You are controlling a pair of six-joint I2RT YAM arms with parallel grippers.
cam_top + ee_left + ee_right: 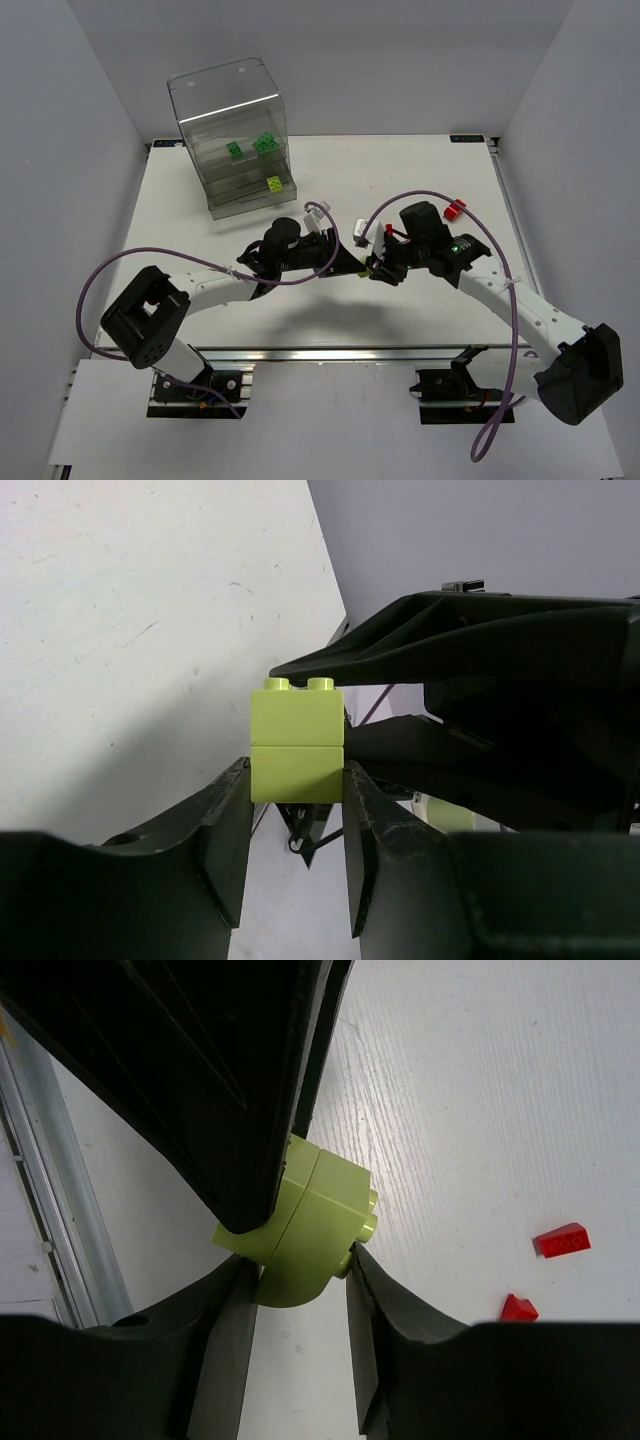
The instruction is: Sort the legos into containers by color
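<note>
Legos [265, 143] were only partly sorted: two green ones [233, 149] sat in one tier of the clear cabinet [225, 90] at 11 o'clock, with a yellow-green brick [273, 183] a tier lower. A stuck-together yellow-green pair [297, 742] hung mid-table, left gripper [297, 780] clenched on one half and right gripper [300, 1270] pinching the other. It needed splitting, I'd guess. Red bricks [561, 1241] lay loose toward 2 o'clock, unsorted.
</note>
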